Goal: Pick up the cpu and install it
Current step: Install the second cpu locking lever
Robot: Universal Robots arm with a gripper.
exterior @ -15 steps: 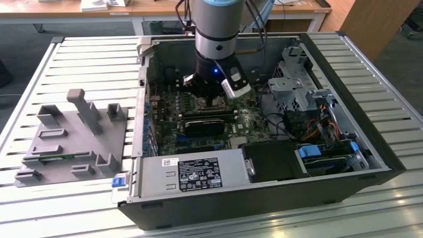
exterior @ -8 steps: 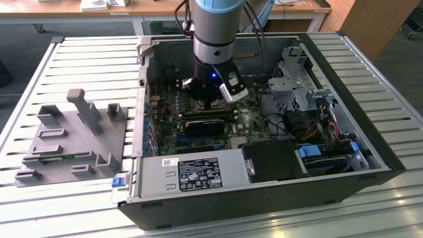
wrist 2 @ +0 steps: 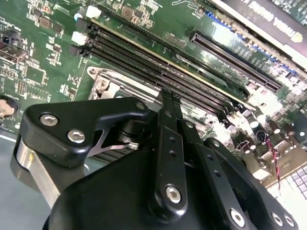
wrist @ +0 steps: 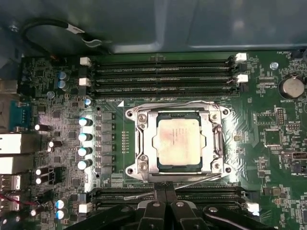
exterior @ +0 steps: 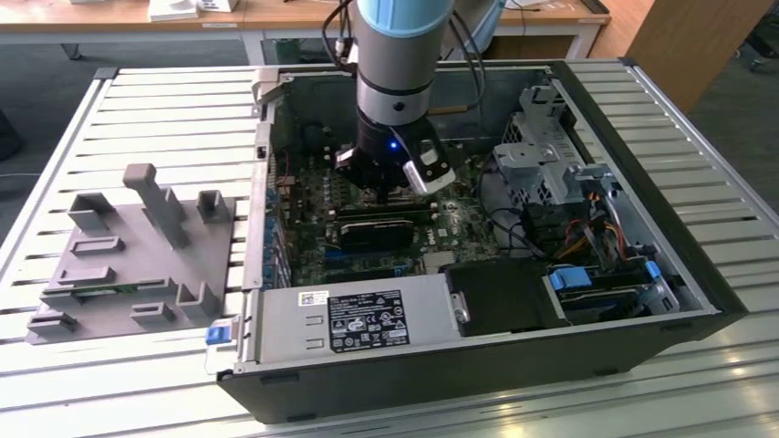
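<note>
The open black and grey desktop computer case (exterior: 681, 301) lies on its side on a slatted metal table (exterior: 171, 100), with a grey plastic fixture tray (exterior: 128, 265) of upright pegs standing beside it toward the exterior view's left. Inside the case the green motherboard (wrist: 278, 158) fills the floor, and the silver and blue robot arm (exterior: 396, 55) reaches straight down over its middle.

On the board, the silver metal socket frame (wrist: 216, 143) sits between two banks of long black memory slots (wrist: 163, 76). The cpu (wrist: 178, 142), a small flat square chip with a pale silver-grey top and a darker rim, already lies flat inside that frame, squared to its edges as far as the first wrist view shows. So the pick-up and the placing look done.

What is left is harder to judge: the frame's thin wire lever (wrist: 192, 179) runs along the socket's edge, but whether the retention is latched down over the chip is not clear from this angle.

The black gripper (wrist: 165, 194) hangs just above the board beside the socket, at the near bank of slots. Its two slim fingers (wrist 2: 169, 120) are pressed together with no gap and nothing between them; it is closed and empty.
</note>
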